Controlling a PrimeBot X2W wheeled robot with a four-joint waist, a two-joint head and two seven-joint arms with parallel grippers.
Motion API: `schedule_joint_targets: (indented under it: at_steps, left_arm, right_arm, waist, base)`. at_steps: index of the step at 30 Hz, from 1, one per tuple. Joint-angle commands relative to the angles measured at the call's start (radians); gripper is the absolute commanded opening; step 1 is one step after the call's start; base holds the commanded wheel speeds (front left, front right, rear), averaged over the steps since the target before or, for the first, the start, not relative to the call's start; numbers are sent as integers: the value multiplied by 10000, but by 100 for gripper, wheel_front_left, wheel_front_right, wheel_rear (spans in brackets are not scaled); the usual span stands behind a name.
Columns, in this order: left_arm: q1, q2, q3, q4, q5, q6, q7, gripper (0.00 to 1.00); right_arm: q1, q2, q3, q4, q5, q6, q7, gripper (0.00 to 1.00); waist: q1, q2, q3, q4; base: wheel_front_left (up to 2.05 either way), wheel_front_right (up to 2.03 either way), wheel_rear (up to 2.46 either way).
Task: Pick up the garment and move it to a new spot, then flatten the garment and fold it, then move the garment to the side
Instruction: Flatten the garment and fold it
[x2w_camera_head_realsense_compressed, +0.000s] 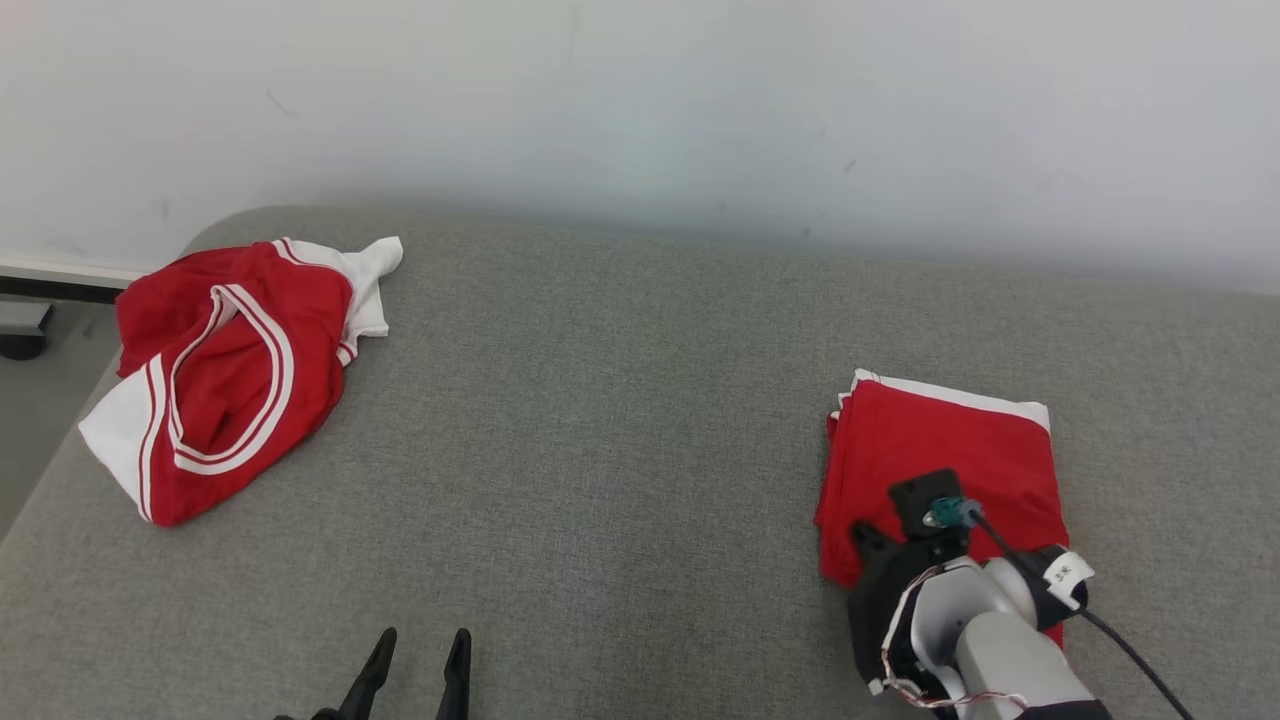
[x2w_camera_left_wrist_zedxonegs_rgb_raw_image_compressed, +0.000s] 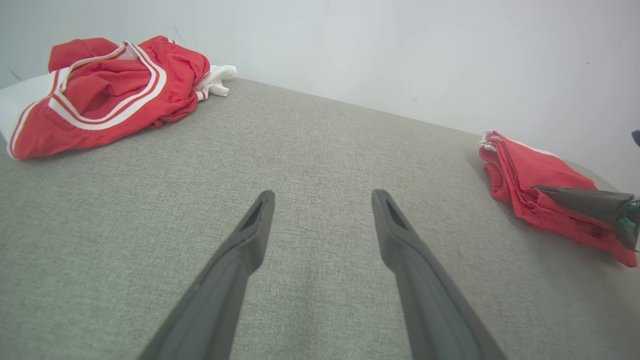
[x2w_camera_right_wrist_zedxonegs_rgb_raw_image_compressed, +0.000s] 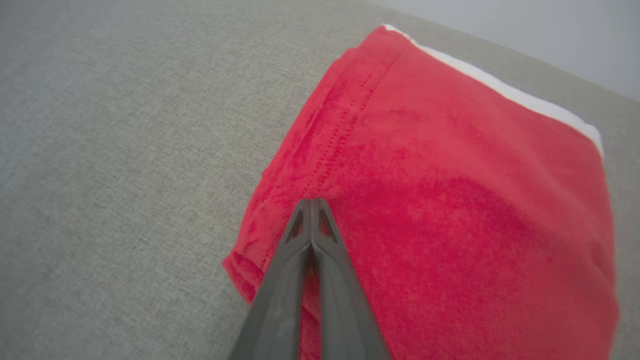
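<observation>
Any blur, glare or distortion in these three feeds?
Head view: even, diffuse light, no glare, grey woven surface sharp. Left wrist view: wide-angle stretch, the long prongs of the open left hand widen toward the bottom edge. Right wrist view: soft overall; folded red garment with white trim smears toward the lower right, shut right hand slightly blurred.

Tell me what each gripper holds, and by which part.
Nothing is held. The left gripper is open over the bare grey surface. The right gripper is shut with no cloth pinched, its tips over the folded garment.
</observation>
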Motion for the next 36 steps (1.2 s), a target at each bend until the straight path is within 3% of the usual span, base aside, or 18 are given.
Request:
schedule_joint_targets:
  at_steps: [1, 9, 10, 13, 19, 27, 36]
  left_arm:
    - [-62, -45, 28, 41, -17, -54, -26, 100]
    - [173, -114, 116, 168, -34, -46, -26, 100]
    - [228, -119, 141, 174, -38, -40, -26, 100]
    - [371, -140, 279, 102, -7, 7, -26, 100]
    - [681, -304, 908, -157, 307, 45, -26, 100]
    - [1233, -842, 2305, -650, 1100, -448, -26, 100]
    - [1615, -1360, 3543, -420, 1903, -1211, -26, 100]
  right_arm:
    - [-23, 60, 187, 142, 19, -17, -90, 0]
    - [255, 346, 1872, 598, 987, -17, -300, 0]
    - [295, 356, 1964, 457, 1196, -18, -392, 6]
    - [557, 317, 1929, -239, 1703, -17, -774, 100]
    - [1775, 250, 711, -2269, 2074, -17, -1351, 100]
    - [3877, 451, -1578, -5026, 2136, -17, -1796, 100]
    - [4884, 471, -2442, -5881, 2132, -17, -2354, 100]
  waist:
    - [-1, -1, 0, 42]
    - [-1, -1, -376, -12]
    - [-1, -1, -463, -55]
    - [-1, -1, -628, -245]
    - [-1, -1, -997, -779]
    - [-1, -1, -1354, -1496]
    - [-1, -1, -1577, -2042]
  base:
    - [0, 0, 0]
    - [0, 0, 0]
    - [0, 0, 0]
    - [0, 0, 0]
    - [0, 0, 0]
    - [0, 0, 0]
    - [0, 0, 0]
